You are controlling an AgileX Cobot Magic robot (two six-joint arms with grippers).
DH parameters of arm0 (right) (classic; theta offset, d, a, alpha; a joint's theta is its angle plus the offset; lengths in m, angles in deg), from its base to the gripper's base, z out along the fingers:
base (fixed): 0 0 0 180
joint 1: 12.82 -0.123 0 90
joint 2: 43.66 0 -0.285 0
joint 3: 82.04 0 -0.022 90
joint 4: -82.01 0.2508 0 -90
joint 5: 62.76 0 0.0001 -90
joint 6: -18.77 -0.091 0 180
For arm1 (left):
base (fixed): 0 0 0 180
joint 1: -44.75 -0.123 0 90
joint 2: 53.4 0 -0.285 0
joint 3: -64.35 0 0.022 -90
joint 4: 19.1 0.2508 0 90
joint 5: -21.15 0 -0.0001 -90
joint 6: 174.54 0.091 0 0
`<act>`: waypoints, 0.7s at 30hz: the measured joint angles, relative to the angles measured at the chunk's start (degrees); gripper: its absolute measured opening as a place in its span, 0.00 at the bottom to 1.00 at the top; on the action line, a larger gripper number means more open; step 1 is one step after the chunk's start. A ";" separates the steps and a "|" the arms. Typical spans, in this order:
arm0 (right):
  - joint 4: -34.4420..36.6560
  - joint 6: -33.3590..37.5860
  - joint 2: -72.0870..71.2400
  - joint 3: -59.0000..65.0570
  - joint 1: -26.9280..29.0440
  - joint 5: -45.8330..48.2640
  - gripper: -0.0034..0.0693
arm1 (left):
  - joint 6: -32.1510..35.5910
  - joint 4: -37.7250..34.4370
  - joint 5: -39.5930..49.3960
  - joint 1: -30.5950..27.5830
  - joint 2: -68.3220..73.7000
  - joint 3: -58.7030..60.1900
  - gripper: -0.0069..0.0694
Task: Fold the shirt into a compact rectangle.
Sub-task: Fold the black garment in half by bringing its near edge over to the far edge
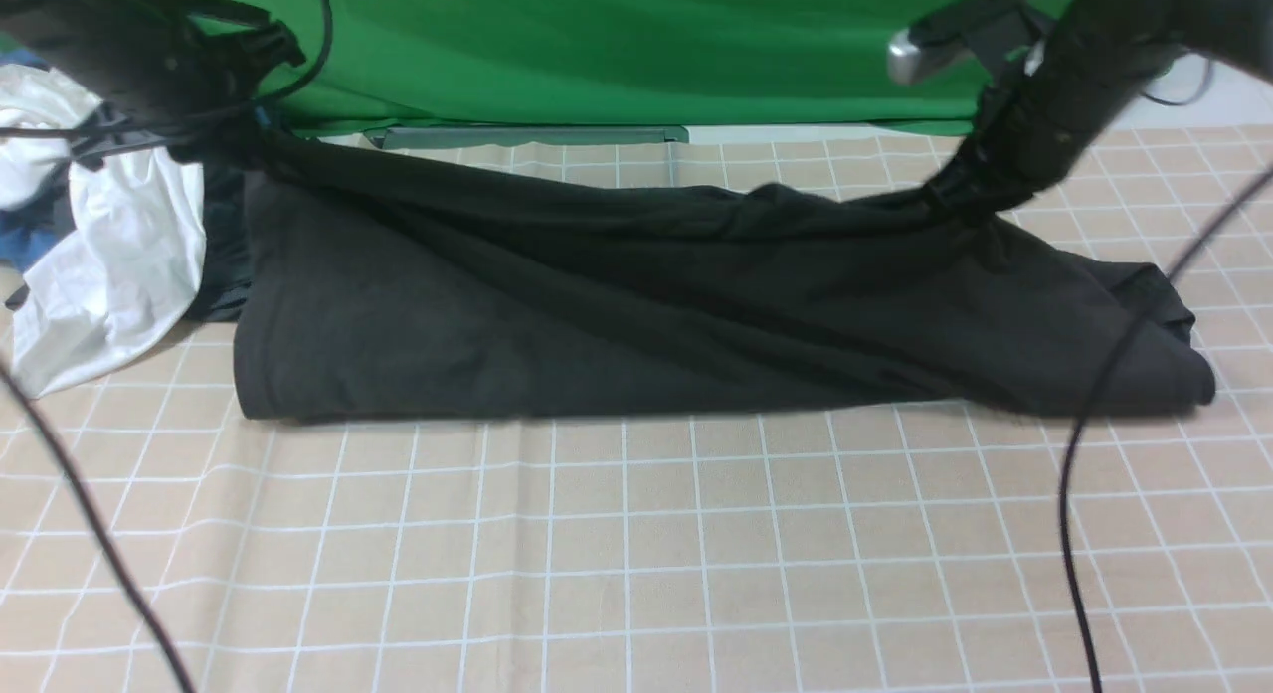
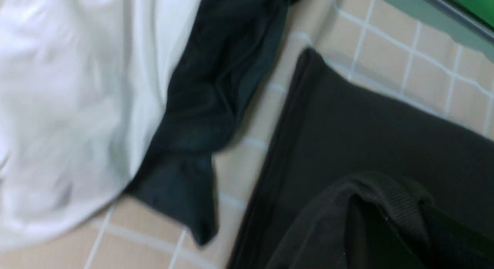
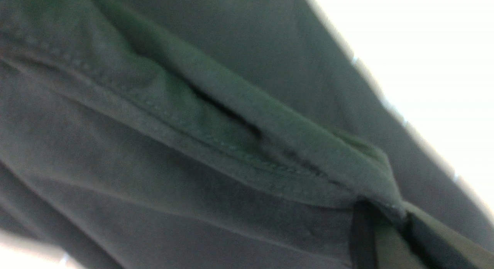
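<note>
The black shirt [image 1: 617, 315] stretches across the checked table, its near fold resting on the cloth and its far edge lifted at both ends. My left gripper [image 1: 239, 141] is shut on the shirt's upper left corner. In the left wrist view a ribbed band of the shirt [image 2: 389, 203] bunches over the left gripper [image 2: 386, 226]. My right gripper [image 1: 957, 194] is shut on the far right part of the shirt. In the right wrist view a stitched hem of the shirt [image 3: 239, 145] runs into the shut right gripper [image 3: 388, 222].
A white garment [image 1: 109, 265] lies at the table's left edge with a blue one [image 1: 30, 241] and a dark grey one [image 2: 216, 87] beside the shirt. Black cables [image 1: 1069, 474] hang across the front on both sides. A green backdrop [image 1: 617, 47] stands behind.
</note>
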 joint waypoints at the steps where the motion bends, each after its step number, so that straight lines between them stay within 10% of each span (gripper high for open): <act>1: 0.00 0.07 3.05 -3.47 0.27 -0.78 0.13 | 0.10 -0.17 0.14 -0.07 3.23 -2.67 0.14; 5: -0.06 -1.55 9.42 -10.18 0.51 -3.64 0.18 | 0.10 -1.70 0.48 -0.25 9.43 -9.01 0.14; 13: 0.81 -4.60 11.07 -14.67 -0.10 -3.04 0.60 | 0.10 -2.67 2.03 -0.25 13.31 -12.06 0.14; 21: 17.43 6.55 11.44 -14.65 -4.69 -1.75 0.11 | 0.28 -2.84 2.15 -0.25 13.31 -12.18 0.14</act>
